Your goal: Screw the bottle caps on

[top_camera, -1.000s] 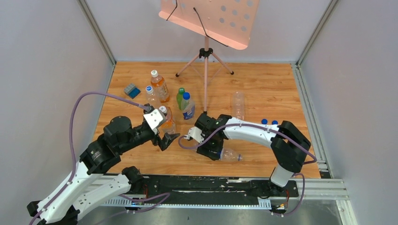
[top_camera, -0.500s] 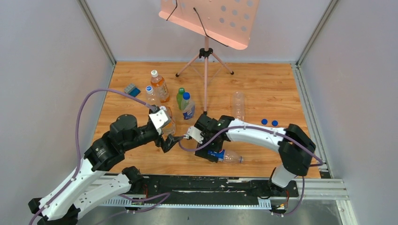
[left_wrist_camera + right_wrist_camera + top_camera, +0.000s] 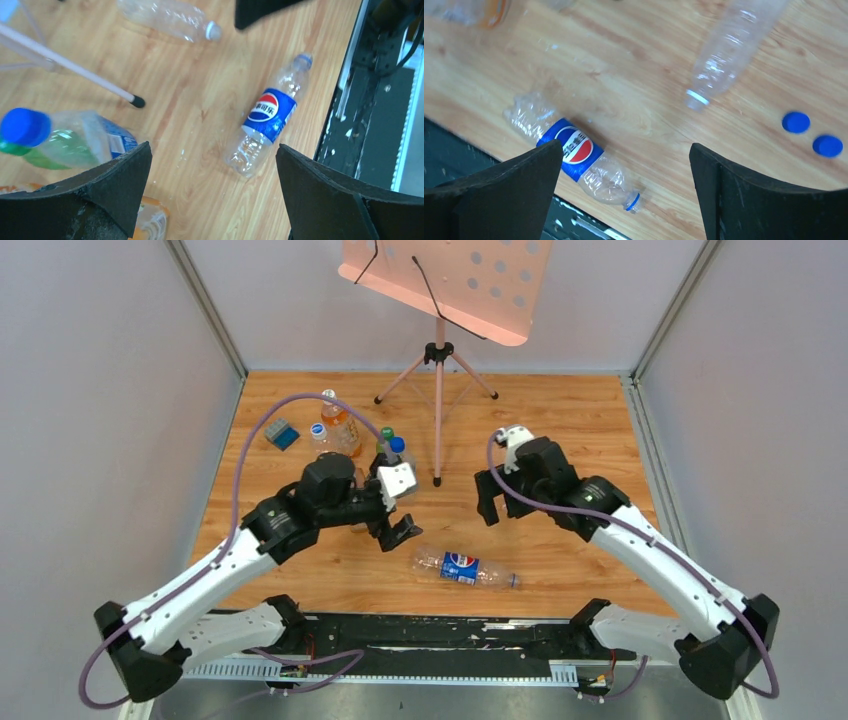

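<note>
A Pepsi bottle (image 3: 465, 567) lies uncapped on the wood near the front edge; it also shows in the left wrist view (image 3: 267, 115) and the right wrist view (image 3: 574, 150). A clear bottle (image 3: 729, 50) lies uncapped farther back. Two loose blue caps (image 3: 796, 122) (image 3: 827, 145) lie to its right; in the top view the right arm hides them. My left gripper (image 3: 395, 530) (image 3: 212, 160) is open and empty above the wood left of the Pepsi bottle. My right gripper (image 3: 500, 508) (image 3: 626, 150) is open and empty, raised behind that bottle.
Several capped bottles stand at the back left, one with a white cap (image 3: 340, 425) and one with a blue cap (image 3: 398, 452). A blue-grey block (image 3: 282, 433) lies left of them. A music stand's tripod (image 3: 437, 390) is at the back. A black rail (image 3: 450, 635) runs along the front.
My right gripper has left the Pepsi bottle on the wood and risen back to the right. My left gripper has moved right and down.
</note>
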Robot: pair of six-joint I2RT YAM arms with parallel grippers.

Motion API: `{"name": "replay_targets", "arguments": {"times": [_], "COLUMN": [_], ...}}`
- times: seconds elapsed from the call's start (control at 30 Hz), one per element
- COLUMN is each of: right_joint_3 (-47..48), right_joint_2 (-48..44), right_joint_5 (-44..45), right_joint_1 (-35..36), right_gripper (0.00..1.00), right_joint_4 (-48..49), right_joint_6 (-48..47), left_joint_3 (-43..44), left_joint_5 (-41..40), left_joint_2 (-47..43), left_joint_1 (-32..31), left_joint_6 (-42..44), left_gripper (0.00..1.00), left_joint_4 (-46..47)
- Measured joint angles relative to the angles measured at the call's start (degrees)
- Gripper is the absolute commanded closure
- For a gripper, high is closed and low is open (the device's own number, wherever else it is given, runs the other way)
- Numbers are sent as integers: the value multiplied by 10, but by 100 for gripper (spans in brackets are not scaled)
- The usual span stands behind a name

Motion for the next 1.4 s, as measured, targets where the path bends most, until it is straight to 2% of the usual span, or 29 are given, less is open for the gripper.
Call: {"name": "replay_targets", "arguments": {"times": [0.23, 0.5, 0.77, 1.07, 1.27, 1.4], "right_joint_3": [-69, -109, -134, -162, -176, -177], "right_joint_2": [-80, -190, -294, -329, -328, -325], "right_joint_5": [39, 119, 159, 178, 191, 193], "right_joint_1": [-99, -113, -113, -113, -113, -113], "right_gripper": [0, 0, 0, 0, 0, 0], "right_joint_4": [15, 18, 25, 28, 30, 30], "right_joint_6": [145, 243, 264, 264, 264, 264], "left_joint_3": [-2, 16, 64, 133, 134, 134], "left_joint_5": [10, 24, 36, 26, 24, 22], "left_joint_2": [105, 261, 401, 513, 545, 553], "left_joint_1": [-67, -127, -170, -180, -182, -184], "left_joint_6": [63, 131, 175, 212, 230, 233], "left_gripper": [0, 0, 0, 1, 7, 17], "left_joint_4": [9, 41, 52, 45, 29, 25]}}
